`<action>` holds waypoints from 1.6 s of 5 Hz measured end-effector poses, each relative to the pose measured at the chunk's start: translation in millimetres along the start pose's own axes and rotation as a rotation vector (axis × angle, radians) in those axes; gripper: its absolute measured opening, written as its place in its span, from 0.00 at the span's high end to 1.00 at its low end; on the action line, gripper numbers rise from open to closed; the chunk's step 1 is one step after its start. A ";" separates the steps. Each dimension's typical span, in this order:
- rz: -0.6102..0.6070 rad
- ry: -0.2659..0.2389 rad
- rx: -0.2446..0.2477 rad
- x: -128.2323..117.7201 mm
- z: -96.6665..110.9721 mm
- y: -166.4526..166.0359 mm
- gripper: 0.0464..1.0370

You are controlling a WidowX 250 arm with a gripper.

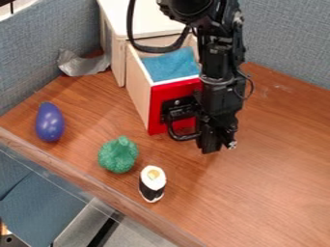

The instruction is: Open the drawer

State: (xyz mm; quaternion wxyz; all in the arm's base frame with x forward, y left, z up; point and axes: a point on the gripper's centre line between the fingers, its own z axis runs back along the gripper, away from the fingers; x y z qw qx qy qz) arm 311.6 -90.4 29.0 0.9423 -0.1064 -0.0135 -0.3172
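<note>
My black gripper (209, 140) hangs low in front of the drawer's right side, close to the handle. The drawer (156, 101) stands pulled out of the pale wooden cabinet (118, 41), its red front facing the camera and a blue lining visible inside. A black handle (178, 110) is mounted on the red front, partly behind the gripper. Whether the gripper touches the handle is hard to tell.
On the brown table (277, 159), a purple eggplant (49, 122) lies at the left. A green broccoli toy (118, 155) and a sushi roll toy (153, 184) stand before the drawer. Silvery material (84, 63) lies left of the cabinet. Grey partitions rise behind.
</note>
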 end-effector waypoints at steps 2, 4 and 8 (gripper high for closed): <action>0.000 -0.001 -0.014 -0.7 -0.3 -3.2 0.91; 0.000 -0.002 -0.014 -0.3 0.0 -3.0 0.86; -0.011 0.008 -0.010 -1.9 0.0 -2.5 0.03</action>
